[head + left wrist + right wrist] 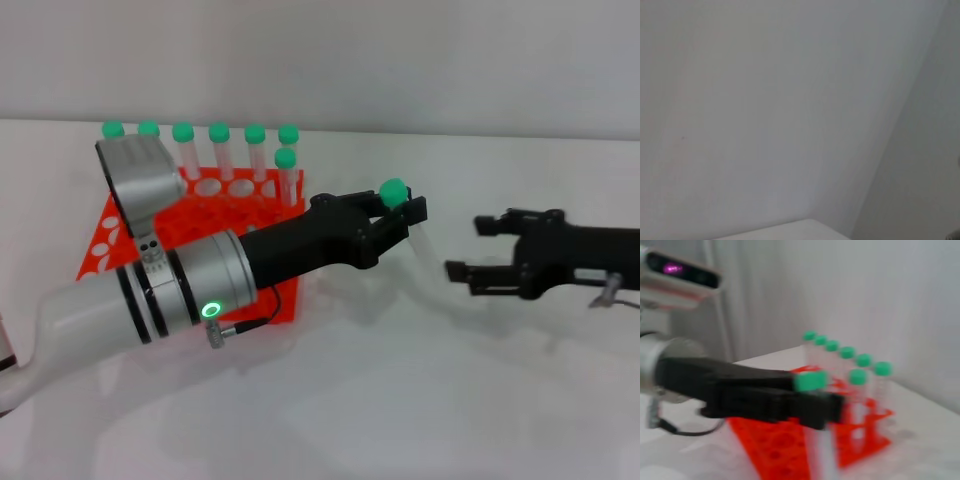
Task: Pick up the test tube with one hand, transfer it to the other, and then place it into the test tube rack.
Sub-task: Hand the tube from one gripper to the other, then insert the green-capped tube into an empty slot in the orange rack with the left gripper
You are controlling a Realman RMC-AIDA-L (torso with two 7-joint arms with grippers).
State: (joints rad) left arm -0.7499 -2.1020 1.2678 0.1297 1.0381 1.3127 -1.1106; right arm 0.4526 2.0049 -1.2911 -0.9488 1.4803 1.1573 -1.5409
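My left gripper, on the thick silver-grey arm with the green ring light, is shut on the test tube just below its green cap. It holds the tube tilted above the table, right of the orange-red test tube rack. My right gripper is open and empty, facing the tube's lower end from the right, close to it. The right wrist view shows the left gripper shut on the tube in front of the rack. The left wrist view shows only walls and a corner of the white table.
Several green-capped tubes stand in the rack's back row, with one more in front of them; they also show in the right wrist view. The white table spreads in front of both arms.
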